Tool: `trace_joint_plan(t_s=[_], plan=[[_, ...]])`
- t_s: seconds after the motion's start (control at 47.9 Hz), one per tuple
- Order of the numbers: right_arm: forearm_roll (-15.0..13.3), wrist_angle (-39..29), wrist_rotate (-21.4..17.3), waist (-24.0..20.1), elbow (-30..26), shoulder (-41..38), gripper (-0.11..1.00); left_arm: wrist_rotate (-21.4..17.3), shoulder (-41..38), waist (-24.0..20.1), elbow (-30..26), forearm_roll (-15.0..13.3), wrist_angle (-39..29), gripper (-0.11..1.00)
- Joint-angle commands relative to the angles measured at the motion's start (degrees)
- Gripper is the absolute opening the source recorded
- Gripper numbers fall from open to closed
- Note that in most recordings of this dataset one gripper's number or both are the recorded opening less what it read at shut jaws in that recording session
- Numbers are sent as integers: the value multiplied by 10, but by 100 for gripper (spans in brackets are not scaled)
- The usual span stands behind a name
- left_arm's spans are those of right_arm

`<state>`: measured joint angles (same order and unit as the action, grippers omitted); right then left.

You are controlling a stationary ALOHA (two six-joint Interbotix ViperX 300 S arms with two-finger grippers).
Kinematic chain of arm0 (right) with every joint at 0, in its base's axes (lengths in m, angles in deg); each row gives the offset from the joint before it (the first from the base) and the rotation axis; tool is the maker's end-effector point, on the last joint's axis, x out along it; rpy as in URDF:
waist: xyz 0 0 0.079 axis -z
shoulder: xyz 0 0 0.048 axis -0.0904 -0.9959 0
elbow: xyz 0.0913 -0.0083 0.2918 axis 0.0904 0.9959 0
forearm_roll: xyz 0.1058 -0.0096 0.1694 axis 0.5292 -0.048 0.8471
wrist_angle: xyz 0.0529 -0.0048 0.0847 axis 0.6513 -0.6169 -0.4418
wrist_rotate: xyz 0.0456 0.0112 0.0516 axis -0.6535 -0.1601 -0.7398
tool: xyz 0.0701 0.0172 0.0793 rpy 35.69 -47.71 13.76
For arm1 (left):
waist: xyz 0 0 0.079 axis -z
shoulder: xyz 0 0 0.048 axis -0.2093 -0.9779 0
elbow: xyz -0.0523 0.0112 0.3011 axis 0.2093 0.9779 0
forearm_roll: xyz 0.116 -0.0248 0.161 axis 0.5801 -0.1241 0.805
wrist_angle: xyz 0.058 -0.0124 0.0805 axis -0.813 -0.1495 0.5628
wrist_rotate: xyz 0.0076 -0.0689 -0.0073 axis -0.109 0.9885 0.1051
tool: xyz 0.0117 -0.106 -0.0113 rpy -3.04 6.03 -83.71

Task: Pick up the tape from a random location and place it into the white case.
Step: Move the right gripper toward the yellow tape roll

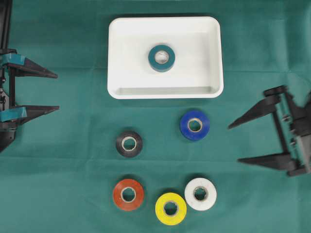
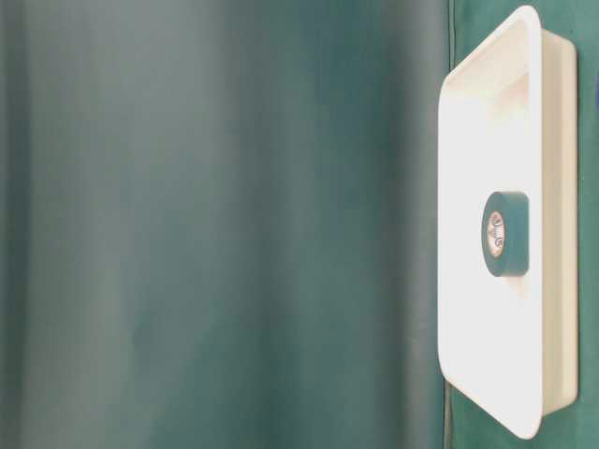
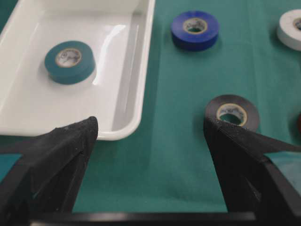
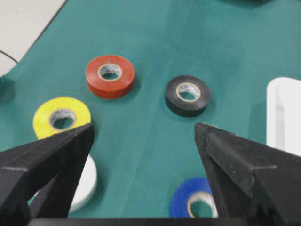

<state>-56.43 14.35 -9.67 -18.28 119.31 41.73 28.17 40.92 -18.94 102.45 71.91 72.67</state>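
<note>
Blue tape (image 1: pixel 195 125) nearest right tool (image 1: pixel 234 143), jaws spread, empty.
Lies flat just ahead; left tool (image 1: pixel 57 91) released, farther.

— What is lying under everything?
— A green cloth (image 1: pixel 63 194) is spreading across the whole overhead view, creasing faintly.
— And beyond it?
— A pale surface (image 4: pixel 23 19) is showing past its edge in the right wrist view, with a thin dark cable (image 4: pixel 6 55) running across.
</note>
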Motion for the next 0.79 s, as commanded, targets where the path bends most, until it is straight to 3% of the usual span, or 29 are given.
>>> trace_joint_plan(t_s=[0.0, 0.397, 0.773], plan=[[-2, 11, 1, -9, -41, -35, 91, 0, -6, -2, -7, -1, 4, 95], [-4, 7, 2, -40, -171, -189, 91, 10, -6, -1, -7, -3, 3, 95], [-4, -8, -1, -49, -243, -260, 91, 10, -6, -1, -6, -3, 1, 95]])
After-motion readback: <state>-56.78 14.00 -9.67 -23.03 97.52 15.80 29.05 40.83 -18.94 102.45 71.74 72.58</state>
